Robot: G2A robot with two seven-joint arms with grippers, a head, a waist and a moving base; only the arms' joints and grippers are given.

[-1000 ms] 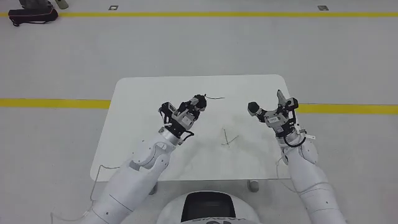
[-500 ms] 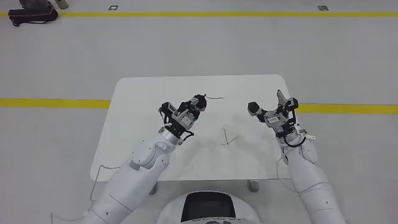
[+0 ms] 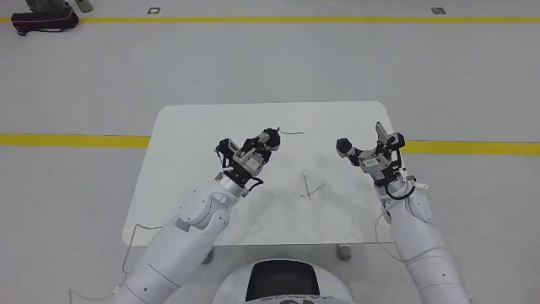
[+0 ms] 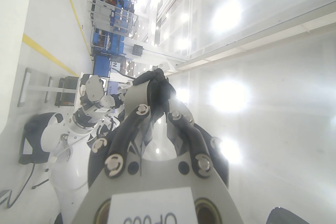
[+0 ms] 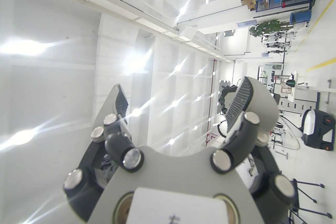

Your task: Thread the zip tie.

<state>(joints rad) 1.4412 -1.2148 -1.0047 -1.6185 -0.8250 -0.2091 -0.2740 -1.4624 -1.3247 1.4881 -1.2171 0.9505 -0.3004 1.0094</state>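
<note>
Over the middle of the white table (image 3: 190,139), my left gripper (image 3: 269,140) is raised and shut on a thin black zip tie (image 3: 291,133), whose tail sticks out to the right of the fingertips. In the left wrist view the left gripper (image 4: 157,77) has its fingers pressed together, with the dark zip tie (image 4: 127,75) poking out at the tips. My right gripper (image 3: 369,145) hangs open above the table's right side, apart from the tie. The right gripper (image 5: 181,101) has ribbed pads (image 5: 237,101) spread wide with nothing between them.
Two thin dark zip ties (image 3: 310,188) lie crossed on the table between the arms, nearer the front. The table's right edge (image 3: 396,148) runs just under the right gripper. A yellow floor line (image 3: 76,140) passes behind.
</note>
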